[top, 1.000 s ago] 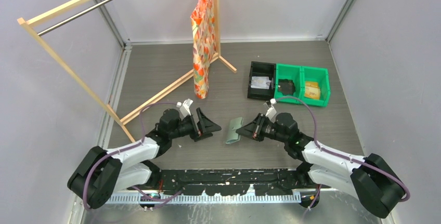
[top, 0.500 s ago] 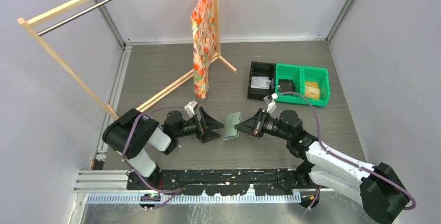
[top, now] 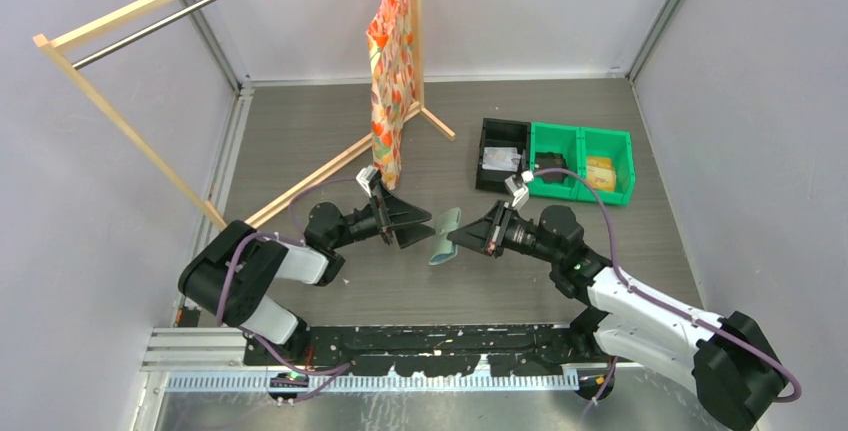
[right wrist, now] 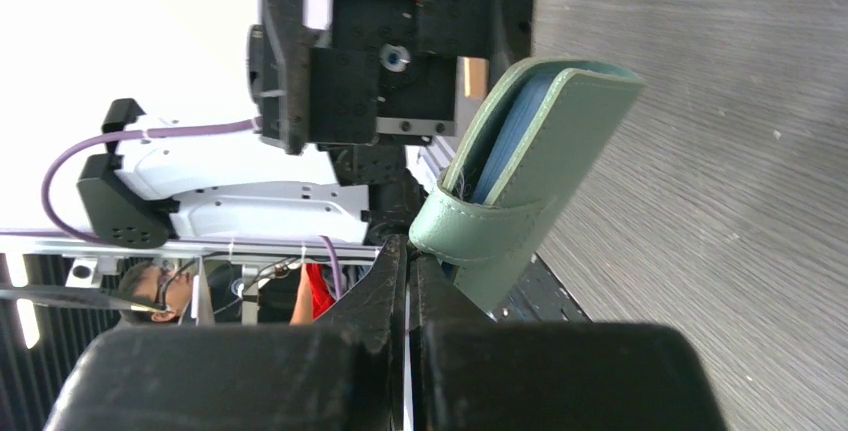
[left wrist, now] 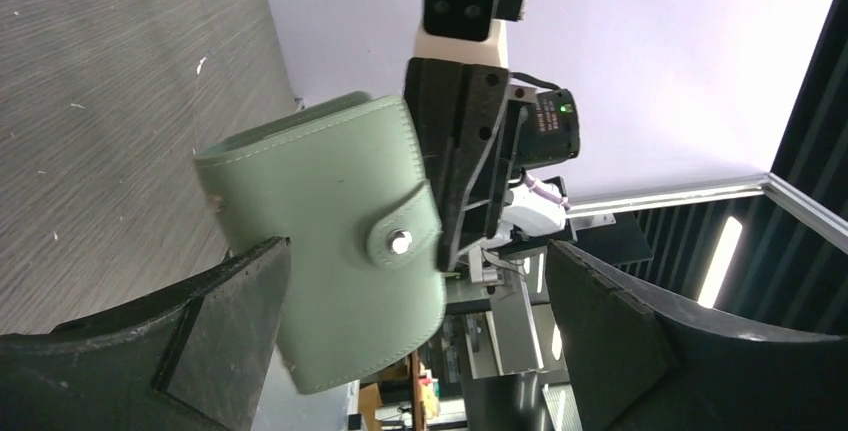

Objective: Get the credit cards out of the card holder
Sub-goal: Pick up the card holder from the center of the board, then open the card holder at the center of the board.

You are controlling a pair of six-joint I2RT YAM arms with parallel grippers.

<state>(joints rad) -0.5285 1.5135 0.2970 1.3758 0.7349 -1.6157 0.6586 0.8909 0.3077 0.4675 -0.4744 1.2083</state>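
Right gripper is pinched narrow, its two black fingers pressed nearly together on one edge of the card holder, which it holds up off the table. That holder is a small sage-green folded wallet. It hangs in the air between the two arms, roughly in the middle of the workspace and a little nearer the arm bases than the bins. It is folded shut, with a strap wrapped round its open side and a round snap on the tab. From the right wrist camera, pale blue-grey pocket edges show inside the fold at its top. Left gripper faces it from the other side with its fingers spread wide. The holder sits just in front of that gap, and in the left wrist view the lower left finger overlaps the wallet's corner, though I cannot tell whether it touches. Further back on the table, to the right, stands a black bin beside a pair of green bins, each with small items inside. To the left is a wooden clothes rack, with an orange patterned garment hanging from its upright.
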